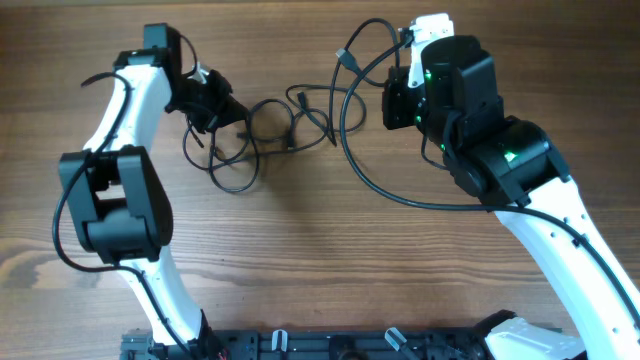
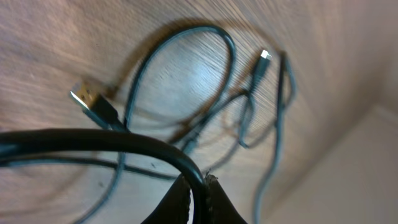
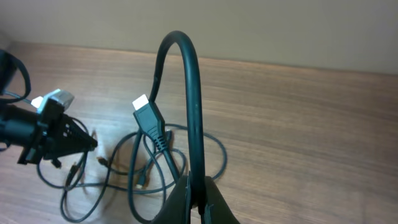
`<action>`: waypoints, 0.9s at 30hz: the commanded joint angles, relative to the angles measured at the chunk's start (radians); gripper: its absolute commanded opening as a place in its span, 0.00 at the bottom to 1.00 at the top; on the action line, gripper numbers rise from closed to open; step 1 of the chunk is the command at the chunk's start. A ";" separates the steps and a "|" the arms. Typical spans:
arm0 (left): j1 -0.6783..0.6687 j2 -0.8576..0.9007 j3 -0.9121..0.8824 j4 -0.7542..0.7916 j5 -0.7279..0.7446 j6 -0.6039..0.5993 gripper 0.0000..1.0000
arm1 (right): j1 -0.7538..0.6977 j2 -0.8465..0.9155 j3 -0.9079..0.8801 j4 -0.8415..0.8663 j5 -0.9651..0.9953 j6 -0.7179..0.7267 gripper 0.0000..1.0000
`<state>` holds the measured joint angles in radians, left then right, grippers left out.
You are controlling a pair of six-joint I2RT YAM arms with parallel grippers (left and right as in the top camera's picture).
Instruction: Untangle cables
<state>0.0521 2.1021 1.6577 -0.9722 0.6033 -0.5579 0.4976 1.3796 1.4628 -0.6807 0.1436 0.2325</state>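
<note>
With my left gripper [image 2: 200, 183] and right gripper [image 3: 198, 188] each clamped on a thin black rubbery cable [image 3: 194, 93] — if I pull apart, the loose tangle [image 1: 252, 140] could cinch tighter.

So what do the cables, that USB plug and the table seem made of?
Cables: likely black rubbery plastic jacket, slight sheen, bending in loops. USB plug: bright metal shell, black moulded grip. Table: wood or wood-look laminate, grain showing; cannot tell which.
</note>
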 commanded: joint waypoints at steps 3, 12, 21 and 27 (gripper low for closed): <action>-0.072 0.007 -0.005 0.022 -0.245 0.031 0.12 | -0.002 0.063 0.008 -0.062 0.118 -0.023 0.05; -0.122 0.007 -0.005 0.021 -0.306 0.031 0.17 | -0.002 0.268 0.008 -0.147 0.130 0.034 0.09; -0.121 0.008 -0.005 0.021 -0.306 0.031 0.22 | -0.003 0.462 0.008 -0.122 0.154 0.033 0.28; -0.121 0.008 -0.005 0.018 -0.306 0.031 0.27 | -0.022 0.479 0.008 -0.105 0.152 0.059 0.82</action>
<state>-0.0715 2.1021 1.6577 -0.9504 0.3168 -0.5392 0.4934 1.8492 1.4628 -0.8013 0.2710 0.2707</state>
